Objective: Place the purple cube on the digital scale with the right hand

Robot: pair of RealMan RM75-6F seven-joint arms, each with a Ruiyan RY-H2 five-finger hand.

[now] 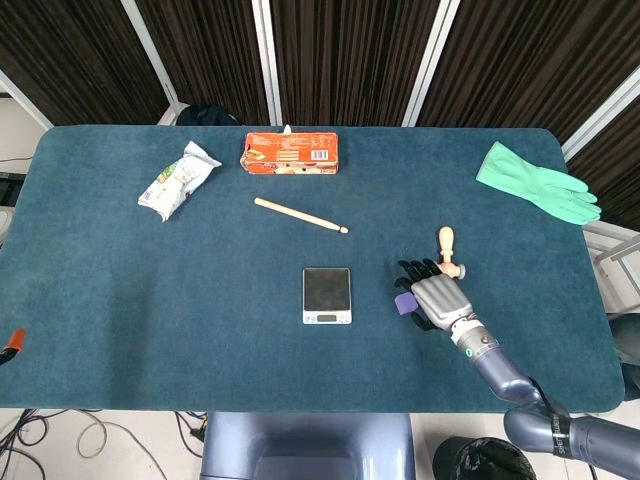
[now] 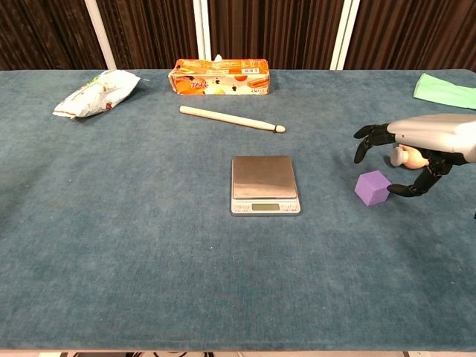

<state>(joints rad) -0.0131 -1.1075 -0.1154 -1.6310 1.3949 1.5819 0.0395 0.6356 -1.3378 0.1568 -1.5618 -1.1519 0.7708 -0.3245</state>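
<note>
On the scale (image 2: 265,184): nothing rests.
Cube (image 2: 372,187): small, purple, on cloth.
Right hand (image 2: 416,146): fingers spread, arched over cube.

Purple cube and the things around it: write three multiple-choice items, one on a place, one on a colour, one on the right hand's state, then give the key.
1. Where does the purple cube lie?
A. On the digital scale
B. On the table to the right of the scale
C. Beside the orange box

2. What colour is the glove at the table's far right corner?
A. Green
B. Yellow
C. Red

3. What is the right hand doing?
A. Carrying the cube above the scale
B. Resting flat on the scale
C. Hovering over the cube, fingers spread, holding nothing

Key: 1 B, the cube sits on the cloth apart from the scale. 2 A, the glove is plainly mint green. 3 C, the chest view shows fingers apart above the cube, which rests on the table.
</note>
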